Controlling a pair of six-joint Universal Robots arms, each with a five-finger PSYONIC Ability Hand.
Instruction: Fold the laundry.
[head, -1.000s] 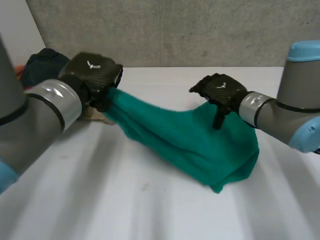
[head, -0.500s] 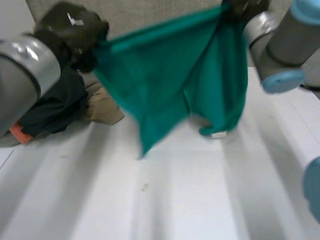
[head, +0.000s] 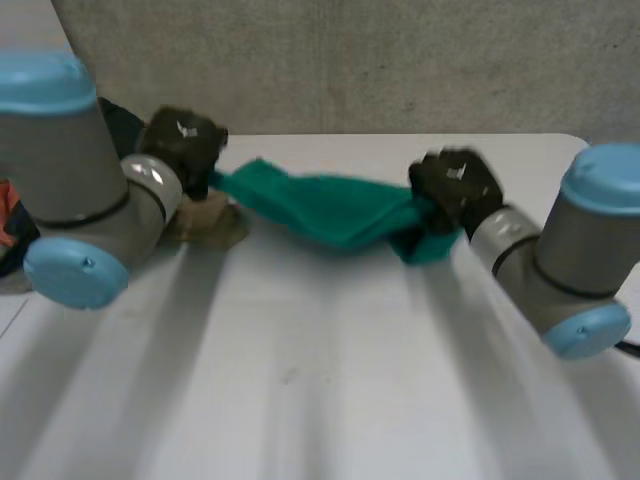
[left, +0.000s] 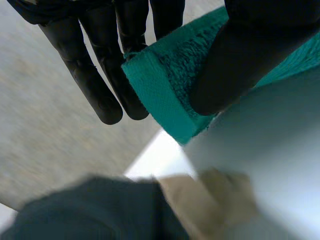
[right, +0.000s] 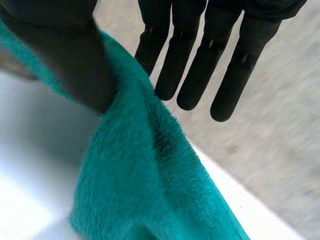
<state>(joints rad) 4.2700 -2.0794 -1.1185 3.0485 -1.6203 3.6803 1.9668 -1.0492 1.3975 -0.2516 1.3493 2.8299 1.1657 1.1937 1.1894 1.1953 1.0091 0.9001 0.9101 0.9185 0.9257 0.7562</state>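
— While the green towel is held at both ends, where does it sit?

— It spans the far part of the white desk, bunched into a narrow band between the two hands. Whether its middle touches the desk cannot be determined.

— State of the left hand?

— Grasping. In the left wrist view the thumb presses a hemmed corner of the towel against the straight fingers.

— State of the right hand?

— Grasping as well. In the right wrist view the thumb clamps the towel's other end against the fingers, which are straight. Loose cloth hangs below the thumb.

— Surrounding items?

— A tan cloth lies on the desk just beside the left hand. A dark garment lies against the tan cloth, on the side away from the towel. A grey concrete wall stands behind the desk.
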